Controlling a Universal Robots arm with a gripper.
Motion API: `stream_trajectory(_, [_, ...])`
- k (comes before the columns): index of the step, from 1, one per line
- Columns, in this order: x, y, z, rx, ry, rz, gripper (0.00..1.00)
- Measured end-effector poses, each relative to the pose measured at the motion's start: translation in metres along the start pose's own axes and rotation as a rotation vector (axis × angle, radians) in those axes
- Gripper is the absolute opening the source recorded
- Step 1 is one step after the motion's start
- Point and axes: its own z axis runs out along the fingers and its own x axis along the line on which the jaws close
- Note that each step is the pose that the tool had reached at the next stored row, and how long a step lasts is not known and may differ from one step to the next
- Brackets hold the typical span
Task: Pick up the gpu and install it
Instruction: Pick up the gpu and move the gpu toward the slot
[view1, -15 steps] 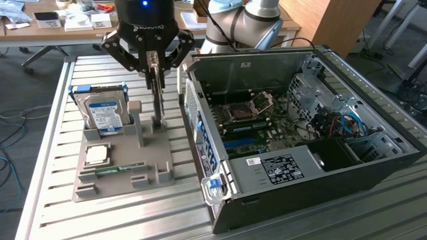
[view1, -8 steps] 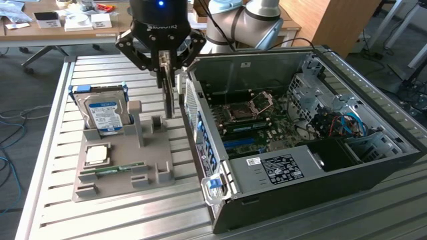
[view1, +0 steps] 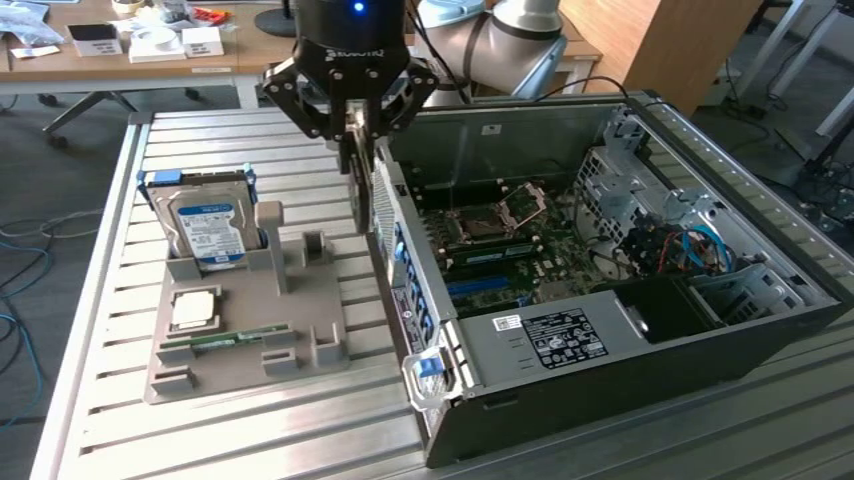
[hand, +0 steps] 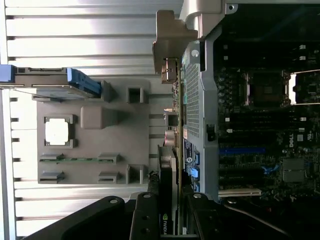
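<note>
Gpu (view1: 358, 190) | upright, pinched in my part-closed claw (view1: 351, 128) | above rear edge of open case (view1: 721, 340) | I judge: keep it plumb, bracket toward that edge.

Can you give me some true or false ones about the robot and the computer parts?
1. The tool holds the graphics card. True.
2. The graphics card is plugged into the computer. False: it hangs from the tool, beside the computer's wall.
3. The hard drive stands upright in the grey tray. True.
4. The computer is closed up. False: its side is open and the board inside shows.
5. The green memory stick is in the tool. False: it lies in the grey tray.
</note>
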Motion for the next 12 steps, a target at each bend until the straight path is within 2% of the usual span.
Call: stream_trajectory(12, [-0.041,0.0018,0.0011,-0.0003,0.0000,0.000,0.27])
